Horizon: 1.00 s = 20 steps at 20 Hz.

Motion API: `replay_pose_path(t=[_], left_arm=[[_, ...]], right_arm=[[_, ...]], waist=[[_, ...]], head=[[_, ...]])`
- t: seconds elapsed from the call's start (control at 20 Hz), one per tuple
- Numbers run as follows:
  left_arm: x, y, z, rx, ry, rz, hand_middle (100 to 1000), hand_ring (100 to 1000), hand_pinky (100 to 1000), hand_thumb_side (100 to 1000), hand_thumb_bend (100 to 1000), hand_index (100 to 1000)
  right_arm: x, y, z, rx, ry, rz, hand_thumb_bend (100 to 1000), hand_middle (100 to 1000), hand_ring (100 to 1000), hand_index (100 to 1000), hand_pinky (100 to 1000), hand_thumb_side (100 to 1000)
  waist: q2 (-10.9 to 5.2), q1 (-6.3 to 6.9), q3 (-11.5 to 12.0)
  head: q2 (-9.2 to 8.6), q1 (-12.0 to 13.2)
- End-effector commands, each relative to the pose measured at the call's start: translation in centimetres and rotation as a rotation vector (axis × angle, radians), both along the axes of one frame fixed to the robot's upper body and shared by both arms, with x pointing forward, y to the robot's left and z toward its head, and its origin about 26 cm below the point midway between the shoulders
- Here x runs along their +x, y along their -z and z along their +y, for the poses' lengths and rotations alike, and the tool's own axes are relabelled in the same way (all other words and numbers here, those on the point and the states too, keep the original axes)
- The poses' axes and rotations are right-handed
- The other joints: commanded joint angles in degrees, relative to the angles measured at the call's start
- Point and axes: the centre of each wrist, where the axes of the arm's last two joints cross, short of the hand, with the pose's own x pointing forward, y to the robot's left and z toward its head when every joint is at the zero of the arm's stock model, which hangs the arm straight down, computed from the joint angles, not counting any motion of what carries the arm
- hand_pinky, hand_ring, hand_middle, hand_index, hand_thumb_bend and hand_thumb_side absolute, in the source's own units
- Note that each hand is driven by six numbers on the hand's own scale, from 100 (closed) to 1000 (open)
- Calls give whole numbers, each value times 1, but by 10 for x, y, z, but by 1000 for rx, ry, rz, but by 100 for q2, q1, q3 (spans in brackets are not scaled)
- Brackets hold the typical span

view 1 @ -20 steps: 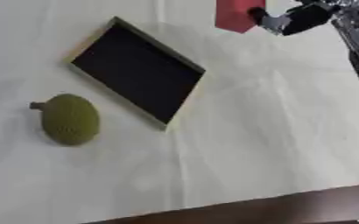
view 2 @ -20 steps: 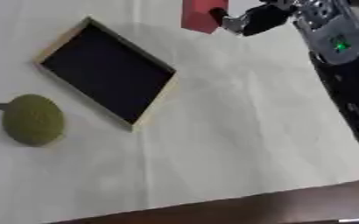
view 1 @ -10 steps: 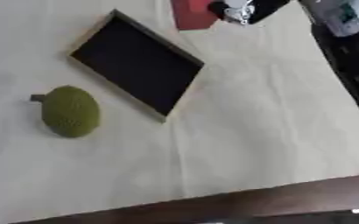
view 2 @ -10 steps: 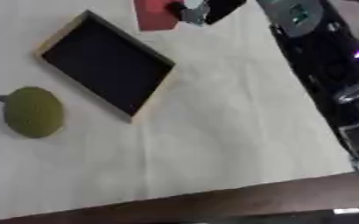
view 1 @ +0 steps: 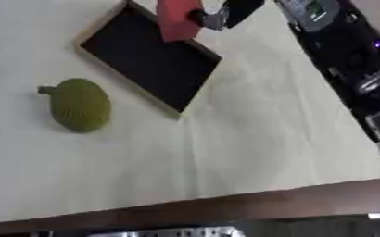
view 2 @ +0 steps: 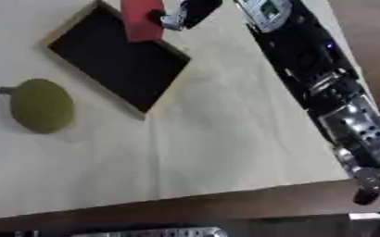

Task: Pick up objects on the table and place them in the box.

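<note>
A flat box [view 1: 148, 62] with a pale wooden rim and a dark inside lies askew on the cream tablecloth at the upper left. A red block [view 1: 177, 19] hangs over the box's far right edge, and my right hand [view 1: 230, 11] is shut on it from the right. My right arm [view 2: 307, 60] runs down the right side of the view. A green, bumpy, round fruit [view 1: 79, 104] with a short stem lies on the cloth left of the box. My left hand shows in neither view.
The cream tablecloth [view 1: 250, 139] spreads below and right of the box. A dark brown table edge [view 1: 225, 208] runs along the bottom.
My right hand has carried the red block leftward, from right of the box to over the box's far right edge. The camera has also shifted.
</note>
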Motion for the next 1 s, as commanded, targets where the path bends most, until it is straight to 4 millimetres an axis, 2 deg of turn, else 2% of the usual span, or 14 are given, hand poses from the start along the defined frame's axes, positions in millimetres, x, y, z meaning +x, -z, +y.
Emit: replay_pose_path(t=[0.05,0.15,0.45,0.75,0.85,1.0], left_arm=[[-4,-11,-1,15,13,-43,737,793,765,583,100,805],[-4,-12,-1,13,18,-48,737,793,765,580,100,805],[-4,-14,-4,11,31,-54,738,794,765,578,100,805],[-4,-13,-5,14,38,-48,739,795,765,585,100,805],[-4,-13,-5,15,38,-46,739,796,765,588,100,805],[-4,-12,-4,16,35,-41,740,797,765,591,100,806]], right_arm=[[2,-12,1,-134,-131,-66,100,429,746,684,859,251],[4,-13,7,-126,-142,-69,100,428,745,683,857,247],[6,-7,31,-125,-151,-103,100,427,739,683,845,252],[10,5,42,-174,-127,-172,100,442,738,694,826,280],[11,11,44,-206,-127,-192,100,459,757,706,837,294],[10,12,44,-242,-137,-231,100,530,829,760,864,327]], waist=[[-168,43,20],[-172,50,30],[-167,90,40],[-161,110,46],[-158,112,50],[-157,115,54]], head=[[74,-45],[54,-73],[-191,-317],[-295,-361],[-302,-359],[-302,-348]])
